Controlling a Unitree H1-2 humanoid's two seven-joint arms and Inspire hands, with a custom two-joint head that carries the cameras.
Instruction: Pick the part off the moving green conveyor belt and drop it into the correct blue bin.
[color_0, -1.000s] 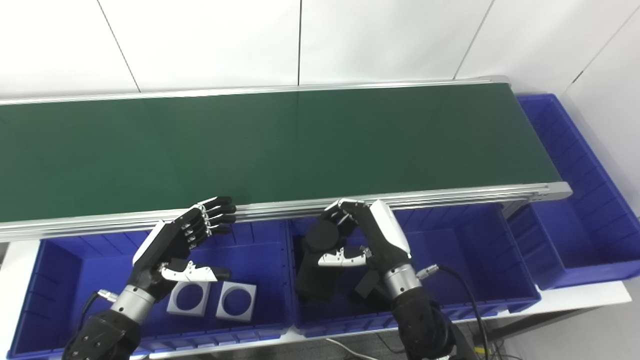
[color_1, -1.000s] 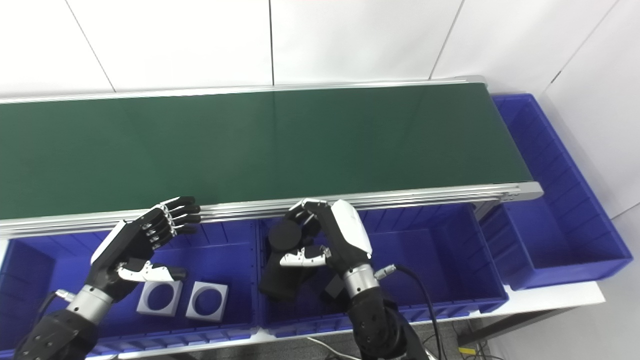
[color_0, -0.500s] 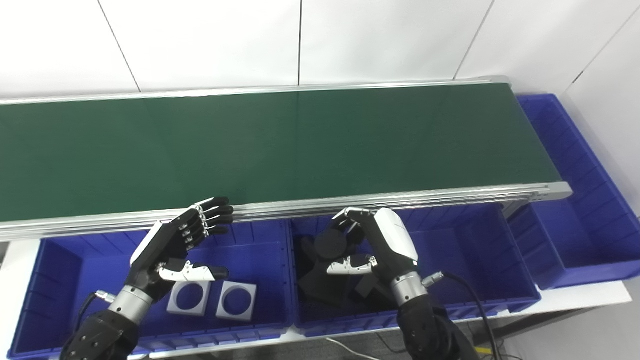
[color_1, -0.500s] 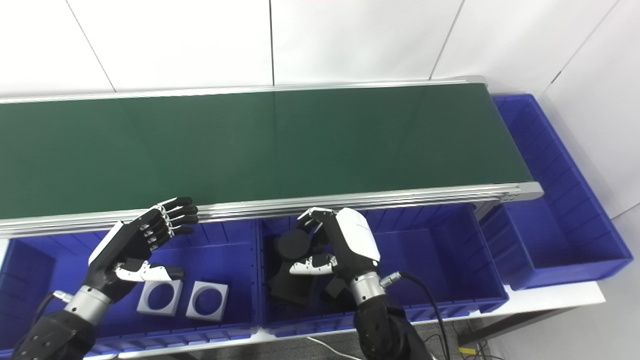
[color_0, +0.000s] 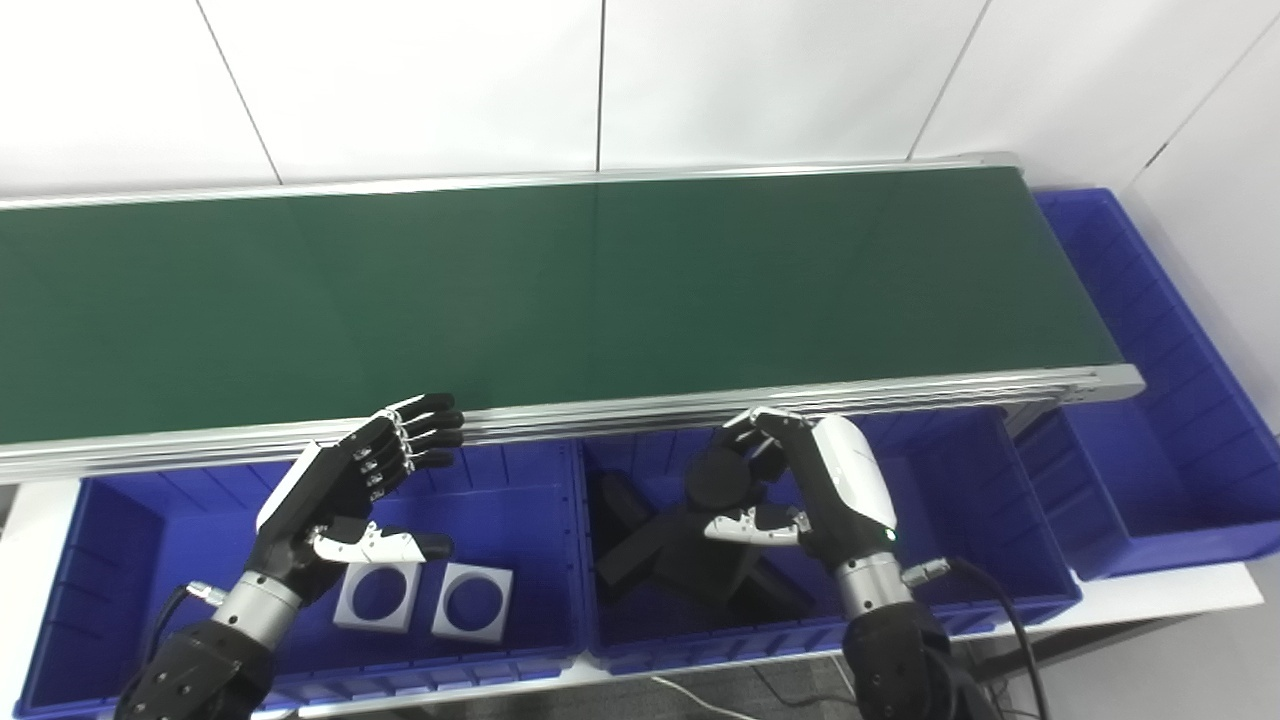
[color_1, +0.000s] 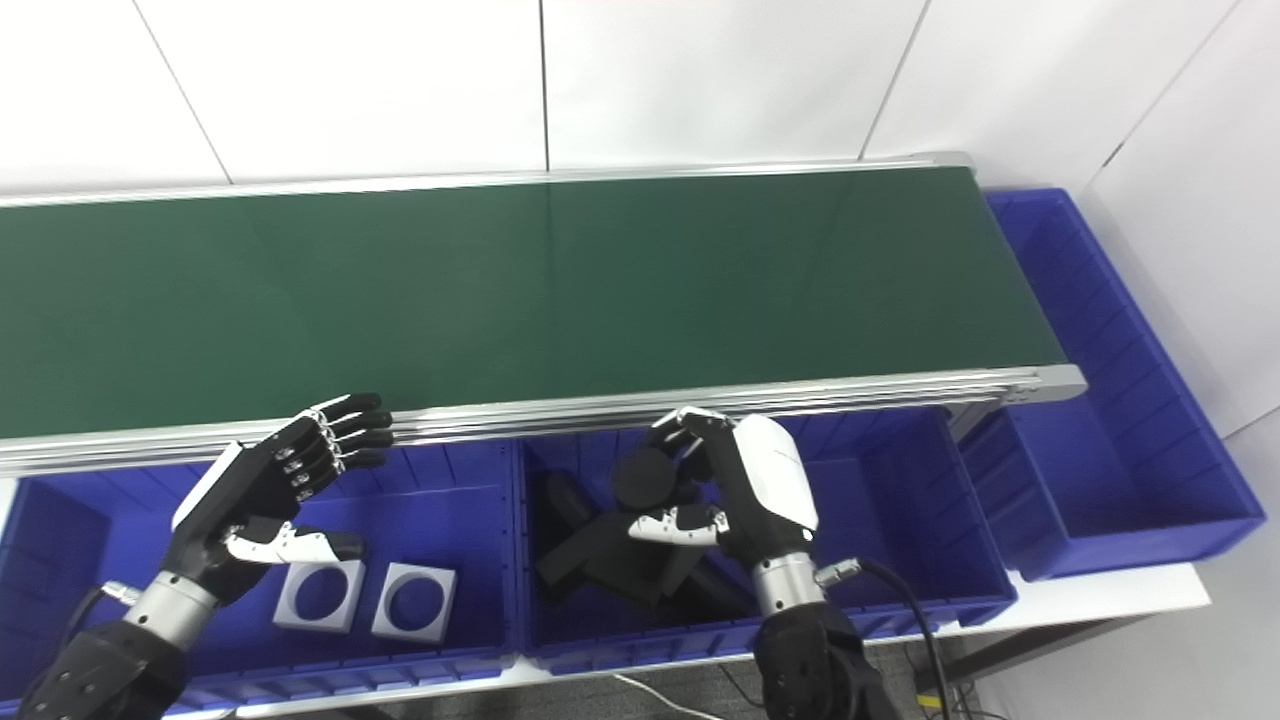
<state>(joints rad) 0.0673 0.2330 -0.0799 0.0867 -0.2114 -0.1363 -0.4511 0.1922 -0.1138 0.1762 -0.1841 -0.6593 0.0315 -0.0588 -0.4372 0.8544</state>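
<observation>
The green conveyor belt carries no part in view. My right hand is shut on a black round part and holds it above the middle blue bin, just in front of the belt's near rail. Several black parts lie in that bin under the hand. My left hand is open and empty, hovering over the left blue bin near the rail. Two grey square parts with round holes lie in the left bin.
A third blue bin stands at the belt's right end, with nothing visible inside. The belt's aluminium near rail runs just behind both hands. White wall panels are behind the belt. A cable hangs from my right wrist.
My right hand has moved to the right over the middle bin, carrying the black round part. The left hand has barely moved.
</observation>
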